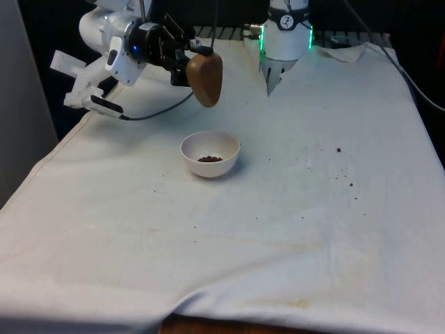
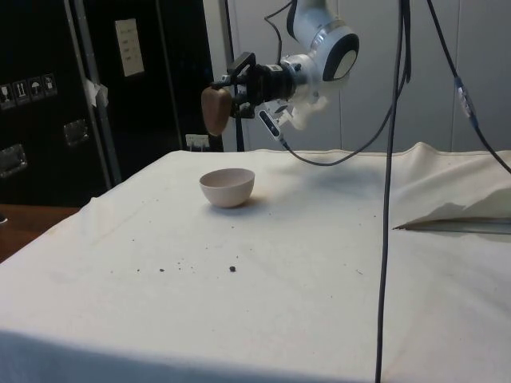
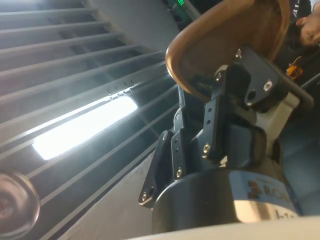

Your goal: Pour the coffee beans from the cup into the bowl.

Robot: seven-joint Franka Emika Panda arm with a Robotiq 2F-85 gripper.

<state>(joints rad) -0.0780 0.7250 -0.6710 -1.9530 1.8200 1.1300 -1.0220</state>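
A brown cup hangs tipped on its side in the air, above and slightly behind the white bowl. My gripper is shut on the cup's rim, with the arm reaching in sideways from the front view's left. In the side view the cup hangs above the bowl, its mouth facing sideways, toward the gripper. Dark coffee beans lie in the bottom of the bowl. In the wrist view the cup sits clamped between the black fingers.
A few stray beans lie on the white cloth at the front view's right, and some specks show in the side view. A black cable hangs down across the side view. The cloth is rumpled near the robot's base.
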